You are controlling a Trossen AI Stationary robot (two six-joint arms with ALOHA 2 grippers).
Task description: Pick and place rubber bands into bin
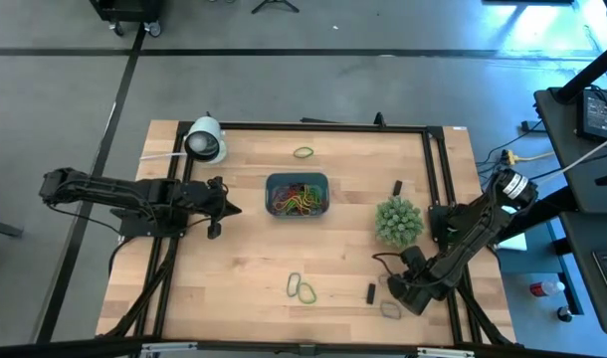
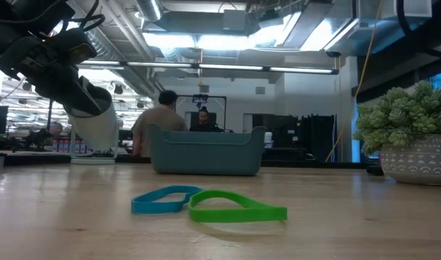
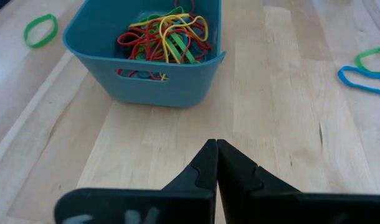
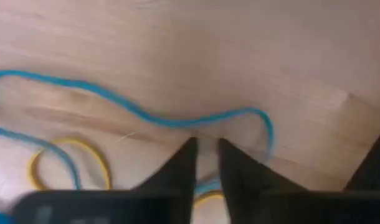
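Rubber bands mostly binned, a few stragglers left on the desk

Left gripper (image 1: 227,207) is waiting over the desk (image 1: 234,288) just left of the bin (image 1: 297,180), its jaws pressed together and carrying nothing. Bin is sitting near the middle of the desk and is already holding a tangle of red, yellow, green and orange rubber bands (image 3: 168,36), so most of the work seems done. Loose ones are lying around it: a green band (image 1: 303,152) beyond the bin toward the far edge, and a blue band (image 2: 163,200) touching a green one (image 2: 235,206) on the near side. Farther right, the right gripper (image 4: 205,152) is working low at the near right corner, jaws narrowed to a slim gap, seemingly closing on a blue band (image 4: 177,118) beside a yellow band (image 4: 71,162); whether it is actually gripping cannot be told. Judging by this, roughly five bands are left to collect.
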